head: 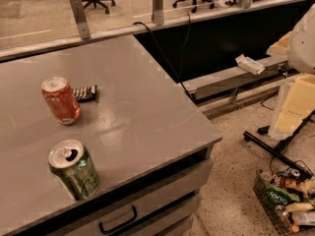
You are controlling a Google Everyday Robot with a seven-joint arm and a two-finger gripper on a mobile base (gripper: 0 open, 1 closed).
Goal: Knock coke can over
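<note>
The coke can (pixel 61 101) is red-orange with a silver top and stands upright on the grey table (pixel 147 117), towards its left side. A green can (pixel 75 170) with an opened silver top stands upright nearer the front edge, apart from the coke can. My open gripper is in view. It shows with a white rounded part of my arm (pixel 301 38) at the right edge, well off the table and far from both cans.
A dark snack packet (pixel 85 93) lies just behind the coke can, touching or almost touching it. A black cable (pixel 165 58) runs off the table's right edge. Drawers (pixel 118 221) sit below the front edge. A wire basket of packets (pixel 284 196) is on the floor at the right.
</note>
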